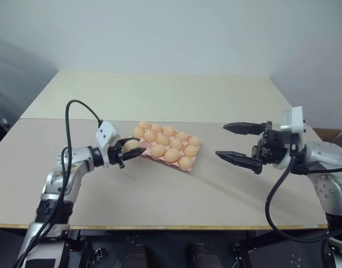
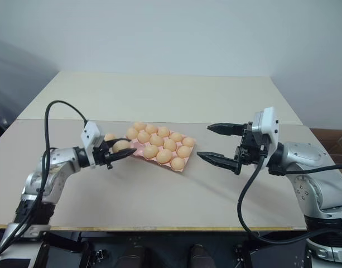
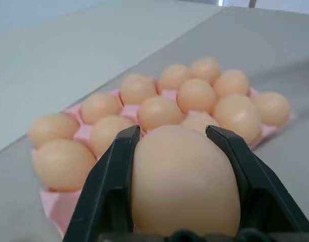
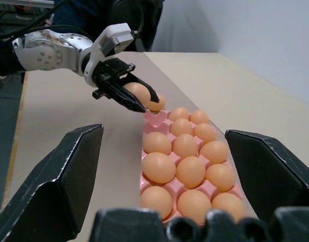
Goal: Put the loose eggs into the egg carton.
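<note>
Your left claw (image 1: 128,152) is clenched on a smooth pale orange egg (image 1: 131,146), raised beside the pink egg carton (image 1: 188,167) on the table (image 1: 159,195). Your right claw (image 1: 237,143) hangs spread, holding nothing.

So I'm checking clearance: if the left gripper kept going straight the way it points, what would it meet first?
Probably the near eggs in the carton. The left gripper, shut on an egg, points across it, though depth is unclear.
</note>
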Action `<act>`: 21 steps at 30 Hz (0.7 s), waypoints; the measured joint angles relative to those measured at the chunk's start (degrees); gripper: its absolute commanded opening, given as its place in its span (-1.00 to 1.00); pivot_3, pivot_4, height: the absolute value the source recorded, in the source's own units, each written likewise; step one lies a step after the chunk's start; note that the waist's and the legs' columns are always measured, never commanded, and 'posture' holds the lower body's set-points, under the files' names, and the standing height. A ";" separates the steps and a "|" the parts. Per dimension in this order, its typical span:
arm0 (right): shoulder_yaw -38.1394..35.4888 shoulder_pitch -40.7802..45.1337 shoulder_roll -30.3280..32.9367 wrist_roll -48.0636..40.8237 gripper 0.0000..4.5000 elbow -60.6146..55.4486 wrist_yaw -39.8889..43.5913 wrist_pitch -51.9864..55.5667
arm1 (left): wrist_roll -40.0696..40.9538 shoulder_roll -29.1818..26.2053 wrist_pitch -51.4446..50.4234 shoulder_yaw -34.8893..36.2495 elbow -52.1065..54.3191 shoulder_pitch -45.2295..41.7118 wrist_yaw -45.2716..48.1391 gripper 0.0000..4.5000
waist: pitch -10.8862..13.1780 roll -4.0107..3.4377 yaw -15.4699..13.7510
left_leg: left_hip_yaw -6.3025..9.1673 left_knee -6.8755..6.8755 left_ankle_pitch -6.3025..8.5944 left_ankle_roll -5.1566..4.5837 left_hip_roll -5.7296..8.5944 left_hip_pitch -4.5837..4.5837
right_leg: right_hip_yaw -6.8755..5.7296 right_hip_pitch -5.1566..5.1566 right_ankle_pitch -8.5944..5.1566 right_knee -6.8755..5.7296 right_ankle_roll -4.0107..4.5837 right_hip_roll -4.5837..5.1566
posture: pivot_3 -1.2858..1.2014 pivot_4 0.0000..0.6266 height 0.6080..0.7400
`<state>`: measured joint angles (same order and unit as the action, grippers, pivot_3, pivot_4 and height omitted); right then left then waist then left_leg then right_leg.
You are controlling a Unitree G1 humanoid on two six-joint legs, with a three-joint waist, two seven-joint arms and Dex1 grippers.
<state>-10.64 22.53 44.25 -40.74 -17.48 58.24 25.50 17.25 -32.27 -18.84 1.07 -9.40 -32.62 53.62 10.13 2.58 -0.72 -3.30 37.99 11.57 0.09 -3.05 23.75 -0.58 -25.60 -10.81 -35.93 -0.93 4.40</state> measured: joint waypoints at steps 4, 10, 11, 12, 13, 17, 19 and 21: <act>0.12 -0.13 -0.02 0.31 1.00 -0.12 -0.99 0.00 | -4.18 2.82 0.99 -2.62 -7.68 -4.23 -3.51 -0.17 | 0.00 0.01 0.05 | 0.01 0.00 0.00 -0.01 0.01 0.01 | -0.01 0.02 0.03 0.04 -0.05 0.00 | 0.03 -0.52 1.00; 0.05 -0.56 0.00 0.29 1.00 -0.80 -1.48 0.01 | -6.78 4.35 2.26 -4.49 -14.04 -8.02 -3.50 0.69 | 0.00 0.01 0.21 | 0.05 0.01 0.00 0.00 0.01 -0.01 | -0.01 0.03 0.03 0.02 -0.05 -0.01 | 0.03 -0.52 1.00; 0.03 -0.63 0.01 0.26 1.00 -1.06 -1.65 0.01 | -6.81 4.37 2.55 -4.44 -14.03 -8.01 -3.45 0.84 | 0.00 0.01 0.23 | 0.05 0.01 0.00 0.00 0.01 -0.01 | -0.01 0.04 0.03 0.02 -0.05 -0.01 | 0.03 -0.52 1.00; 0.01 -0.66 0.01 0.19 1.00 -1.30 -1.83 0.01 | -6.80 4.37 2.70 -4.38 -13.99 -8.01 -3.36 0.96 | 0.00 0.01 0.22 | 0.05 0.01 0.00 -0.01 0.01 -0.01 | -0.01 0.04 0.03 0.02 -0.05 0.00 | 0.03 -0.52 1.00; 0.01 -0.67 0.01 0.17 1.00 -1.41 -1.98 0.02 | -6.79 4.36 2.77 -4.29 -13.81 -7.95 -3.33 0.99 | 0.00 0.01 0.19 | 0.05 0.01 0.00 0.00 0.01 -0.01 | -0.01 0.04 0.03 0.02 -0.05 0.00 | 0.03 -0.52 1.00; -0.01 -0.66 0.01 0.06 1.00 -1.59 -2.01 0.02 | -5.66 2.84 3.26 -3.06 -10.09 -6.45 -1.73 0.99 | 0.00 0.01 0.29 | 0.06 0.01 0.00 0.00 0.00 0.00 | -0.01 0.03 0.03 0.02 -0.04 0.00 | 0.03 -0.52 1.00; -0.01 -0.58 0.04 -0.01 1.00 -1.52 -1.67 0.03 | -4.12 1.12 2.97 -1.33 -6.93 -4.82 -0.66 0.99 | 0.00 0.01 0.51 | 0.06 0.01 0.00 0.00 -0.01 -0.01 | -0.01 0.02 0.03 0.01 -0.04 -0.01 | 0.03 -0.52 1.00; -0.18 -0.52 0.38 -0.27 1.00 -1.18 -0.57 0.03 | -1.73 -1.37 1.59 1.10 -3.18 -2.65 0.46 0.99 | 0.00 0.00 0.72 | 0.07 0.01 0.00 0.00 -0.01 -0.02 | -0.01 0.02 0.03 -0.01 -0.04 0.00 | 0.03 -0.52 1.00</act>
<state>-10.82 22.00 44.64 -41.01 -18.66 57.67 25.53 15.51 -33.65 -17.25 2.17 -12.58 -35.27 54.08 10.14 2.59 0.00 -3.23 38.00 11.56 0.08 -3.06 23.73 -0.59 -25.57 -10.78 -35.94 -0.97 4.40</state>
